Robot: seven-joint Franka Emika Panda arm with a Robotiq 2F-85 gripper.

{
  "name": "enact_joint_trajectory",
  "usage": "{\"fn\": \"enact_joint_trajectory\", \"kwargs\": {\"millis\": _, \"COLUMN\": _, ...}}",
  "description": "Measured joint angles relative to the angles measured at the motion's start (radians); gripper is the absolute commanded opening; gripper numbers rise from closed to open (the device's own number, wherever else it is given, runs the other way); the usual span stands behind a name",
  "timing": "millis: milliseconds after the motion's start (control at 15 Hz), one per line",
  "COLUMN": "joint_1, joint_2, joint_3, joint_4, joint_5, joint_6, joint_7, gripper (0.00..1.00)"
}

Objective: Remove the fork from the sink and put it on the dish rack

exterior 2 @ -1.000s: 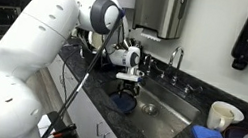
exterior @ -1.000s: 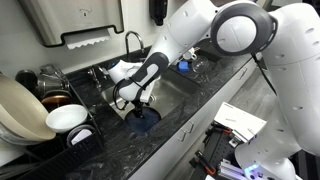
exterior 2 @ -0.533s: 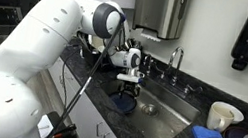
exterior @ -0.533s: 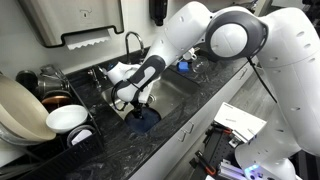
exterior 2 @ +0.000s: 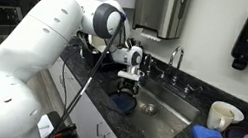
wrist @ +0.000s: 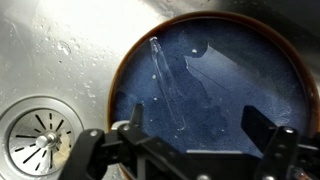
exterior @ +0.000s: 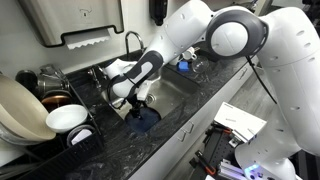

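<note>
A clear plastic fork (wrist: 166, 85) lies in a round blue dish (wrist: 235, 85) on the floor of the steel sink (wrist: 60, 50), beside the round drain (wrist: 38, 140). My gripper (wrist: 195, 118) is open and empty, hovering just above the dish with a finger on each side; the fork lies near the left finger. In both exterior views the gripper (exterior: 137, 100) (exterior 2: 128, 81) hangs over the blue dish (exterior: 146, 121) (exterior 2: 123, 103). The dish rack (exterior: 80, 138) stands beside the sink with a cream plate (exterior: 14, 108) and a white bowl (exterior: 67, 118).
A curved faucet (exterior: 135, 40) (exterior 2: 177, 58) stands behind the sink. A grey dispenser (exterior: 75, 20) hangs on the wall. A white mug (exterior 2: 221, 116) and a blue cloth (exterior 2: 204, 136) lie on the dark counter. Papers (exterior: 240, 122) lie below the counter edge.
My gripper has shifted slightly, staying level over the blue dish. The fork and dish have not moved.
</note>
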Motion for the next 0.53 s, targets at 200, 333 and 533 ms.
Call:
{"fn": "enact_joint_trajectory", "kwargs": {"millis": 200, "joint_1": -0.007, "joint_2": 0.001, "joint_3": 0.005, "joint_4": 0.006, "joint_5": 0.021, "joint_6": 0.002, "joint_7": -0.016, "gripper": 1.00}}
{"fn": "enact_joint_trajectory", "kwargs": {"millis": 333, "joint_1": -0.007, "joint_2": 0.001, "joint_3": 0.005, "joint_4": 0.009, "joint_5": 0.021, "joint_6": 0.002, "joint_7": -0.016, "gripper": 1.00}}
{"fn": "enact_joint_trajectory", "kwargs": {"millis": 533, "joint_1": -0.007, "joint_2": 0.001, "joint_3": 0.005, "joint_4": 0.012, "joint_5": 0.021, "joint_6": 0.001, "joint_7": -0.016, "gripper": 1.00}}
